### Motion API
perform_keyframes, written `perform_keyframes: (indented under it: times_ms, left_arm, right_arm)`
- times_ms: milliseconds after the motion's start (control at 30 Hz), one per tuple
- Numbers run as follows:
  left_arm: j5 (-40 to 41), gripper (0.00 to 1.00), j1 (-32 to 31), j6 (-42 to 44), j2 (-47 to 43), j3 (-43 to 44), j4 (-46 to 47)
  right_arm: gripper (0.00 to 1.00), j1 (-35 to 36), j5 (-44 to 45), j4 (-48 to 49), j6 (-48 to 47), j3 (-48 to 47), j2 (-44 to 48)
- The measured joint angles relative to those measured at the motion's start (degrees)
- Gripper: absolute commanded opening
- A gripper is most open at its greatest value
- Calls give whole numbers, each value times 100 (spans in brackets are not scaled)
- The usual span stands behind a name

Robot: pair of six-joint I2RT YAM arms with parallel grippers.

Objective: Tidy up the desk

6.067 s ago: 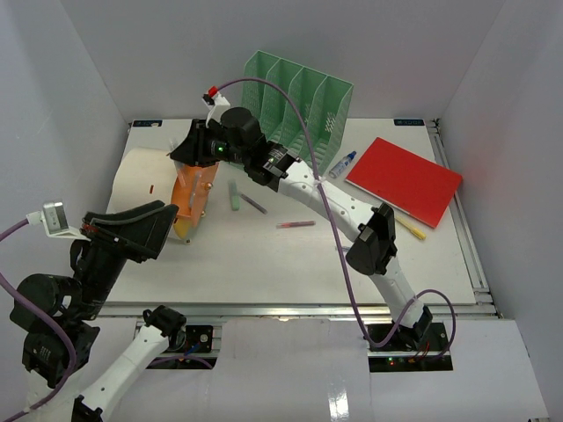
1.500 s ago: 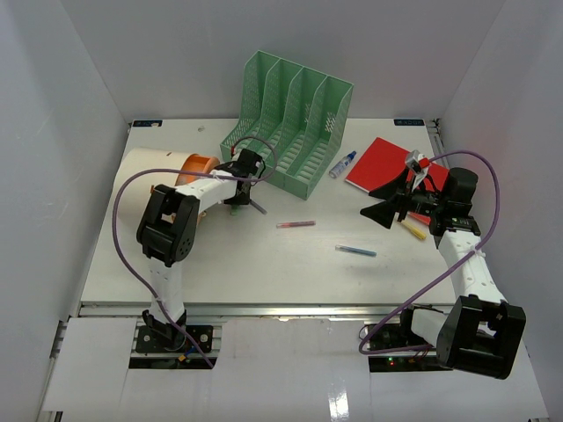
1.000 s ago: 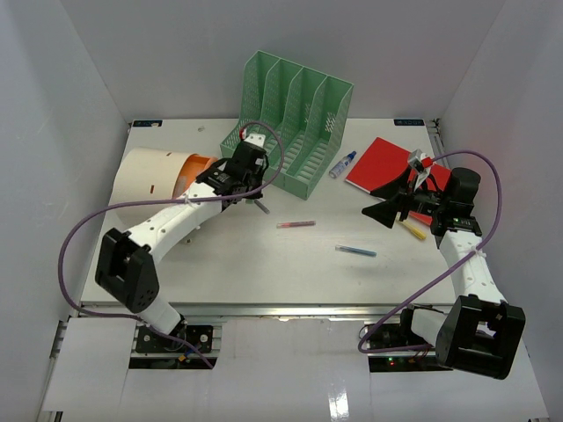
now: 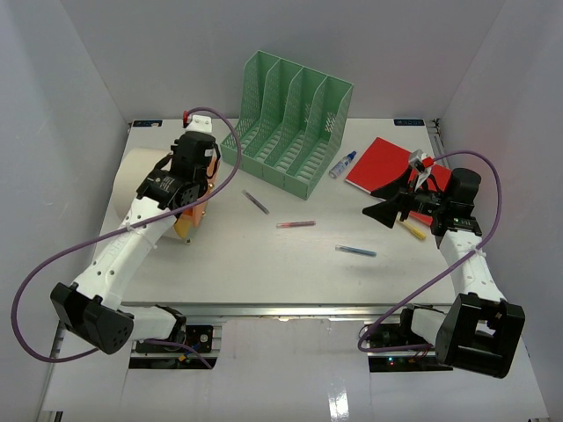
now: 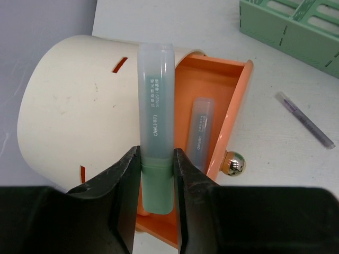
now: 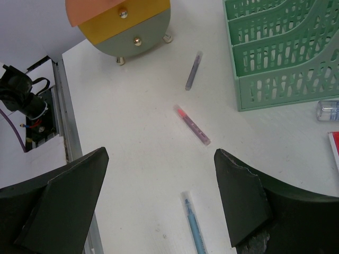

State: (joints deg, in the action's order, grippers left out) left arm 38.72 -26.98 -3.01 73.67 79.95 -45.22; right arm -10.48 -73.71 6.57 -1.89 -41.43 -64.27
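Left wrist view: our left gripper (image 5: pixel 157 164) is squeezing a pale green marker (image 5: pixel 155 116) between its two fingers. We are holding it over a round cream box (image 5: pixel 74 106) and its orange drawer (image 5: pixel 233 106), which is sticking out. Another marker (image 5: pixel 200 132) is lying inside the drawer. The box is sitting by the left edge of the desk (image 4: pixel 264 264), the big white top lying under everything. Our right gripper (image 4: pixel 383 201) is hanging wide open with nothing in it, above the right side of the desk, near a red notebook (image 4: pixel 403 180). A green file rack (image 4: pixel 295 119) is standing by the far edge.
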Motion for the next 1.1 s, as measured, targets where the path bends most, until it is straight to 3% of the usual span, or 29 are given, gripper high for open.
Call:
perform_keyframes:
  times_ms: [67,200,467,667,867,967,1100]
  left_arm:
    - [6,58,0,-36,15,-61,-40]
    - [-41,73,0,-194,2,-80,-118]
    - [-412,79,20,-455,-109,80,-266]
    - [-1836,97,24,-850,-813,102,-137]
    - [-3869,98,24,-1273,-2338,-854,689]
    - [-4542,98,17,-1471,-2791,-1367,971]
    - [-5154,98,17,-1718,-3156,-2027,1117]
  right_arm:
    - [87,0,0,0,0,0,0]
    - [87,-2,0,0,-2,0,-10]
    - [87,-45,39,-9,-60,3,-59]
    - [84,-171,595,-904,-873,-250,-179]
    - [84,-121,2460,-2345,-1925,-1077,-730]
    - [86,-29,3504,-2939,-2490,-1377,-1030]
    - [80,52,4468,-3509,-3325,-1640,-1506]
